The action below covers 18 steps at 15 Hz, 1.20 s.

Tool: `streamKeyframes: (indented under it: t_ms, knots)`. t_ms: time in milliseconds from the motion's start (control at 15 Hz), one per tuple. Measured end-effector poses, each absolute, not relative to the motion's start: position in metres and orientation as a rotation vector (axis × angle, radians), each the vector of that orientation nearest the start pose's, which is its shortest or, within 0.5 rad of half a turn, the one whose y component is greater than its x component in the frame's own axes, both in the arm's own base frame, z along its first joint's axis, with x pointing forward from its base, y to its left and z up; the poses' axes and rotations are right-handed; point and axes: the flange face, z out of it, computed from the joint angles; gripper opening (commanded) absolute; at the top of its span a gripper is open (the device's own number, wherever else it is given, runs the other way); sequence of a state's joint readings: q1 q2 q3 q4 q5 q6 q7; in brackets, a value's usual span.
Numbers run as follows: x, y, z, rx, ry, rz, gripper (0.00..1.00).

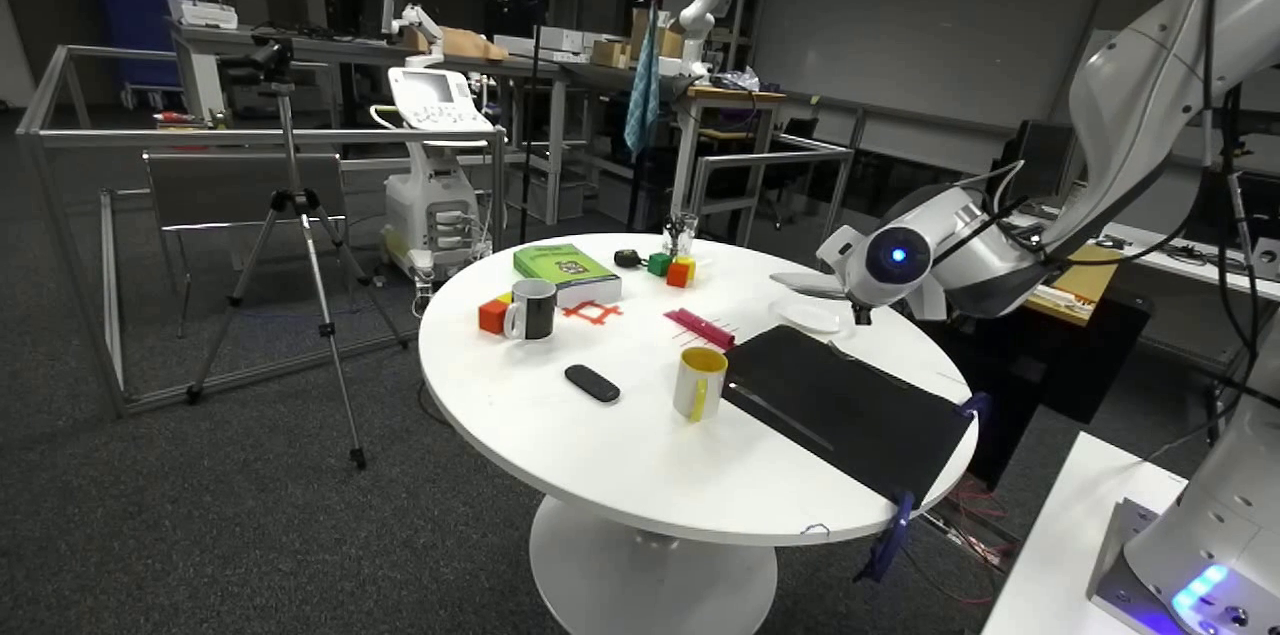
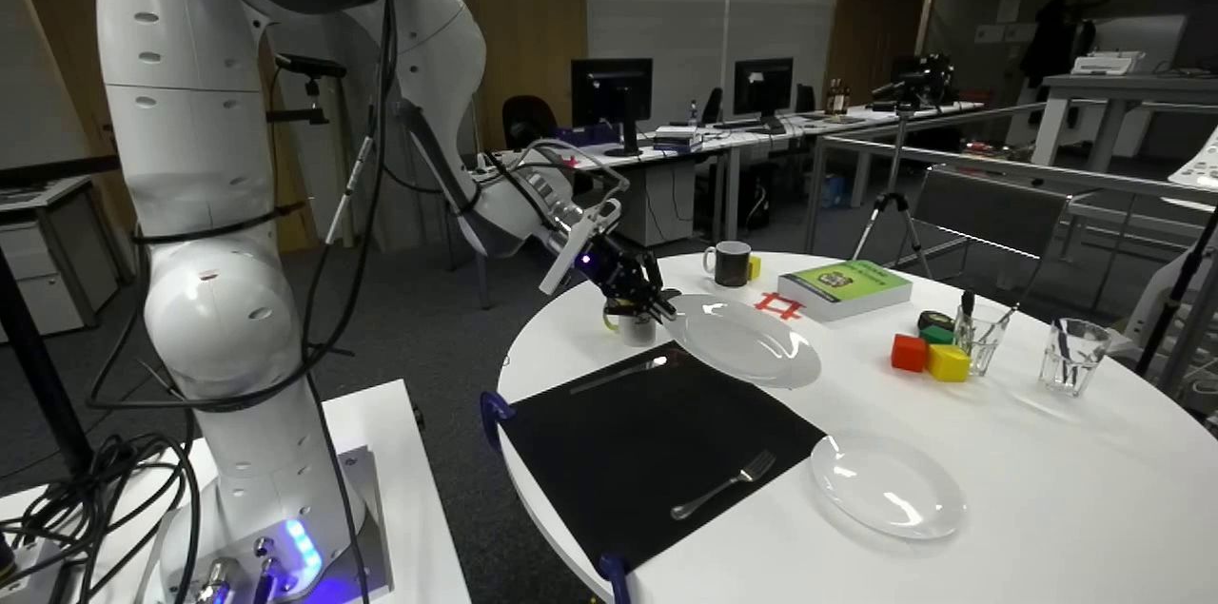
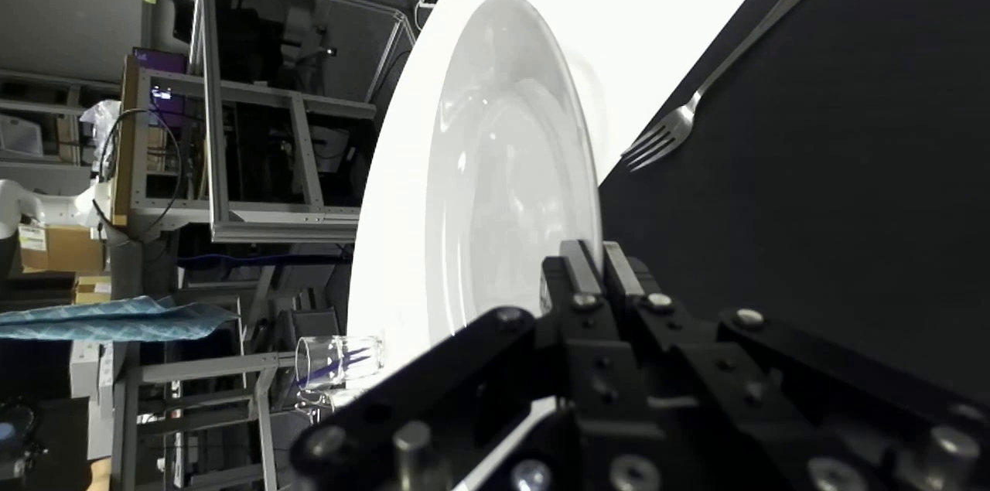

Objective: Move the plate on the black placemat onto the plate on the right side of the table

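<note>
My gripper [image 2: 664, 307] is shut on the rim of a clear, whitish plate [image 2: 747, 342]. In the wrist view the two fingertips [image 3: 599, 267] pinch the edge of this held plate [image 3: 510, 166]. The held plate is tilted and off the table; it also shows edge-on in an exterior view [image 1: 808, 284]. A second plate [image 2: 887, 487] lies flat on the white table beyond the mat's edge, and it shows below the held plate in an exterior view [image 1: 810, 317]. The black placemat [image 2: 657, 452] carries a fork [image 2: 725, 484] and a knife [image 2: 618, 375].
A white mug with yellow inside [image 1: 699, 385] stands near the mat, behind my gripper. A dark mug [image 1: 533, 311], green book [image 1: 566, 267], remote [image 1: 592, 383], coloured blocks [image 2: 909, 353] and glasses [image 2: 1073, 357] stand around the table. Blue clamps [image 2: 494, 416] hold the mat's edge.
</note>
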State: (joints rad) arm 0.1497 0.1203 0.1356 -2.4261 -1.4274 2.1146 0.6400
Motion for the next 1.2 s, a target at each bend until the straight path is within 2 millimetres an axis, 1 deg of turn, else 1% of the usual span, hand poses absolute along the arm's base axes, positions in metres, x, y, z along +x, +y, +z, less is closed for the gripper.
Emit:
streamKeyframes:
  t_ms: [133,467,733,933,1200]
  knots:
    - [0.48,0.068,0.263,2.002,0.721,0.157,0.01]
    - [0.517,0.001,0.295,2.075,0.634,0.114,0.01]
    - [0.536,-0.037,0.313,2.13,0.659,0.067,0.01]
    - [0.548,-0.062,0.32,2.154,0.662,0.019,0.01]
    - [0.563,-0.103,0.319,2.165,0.6,-0.023,0.01]
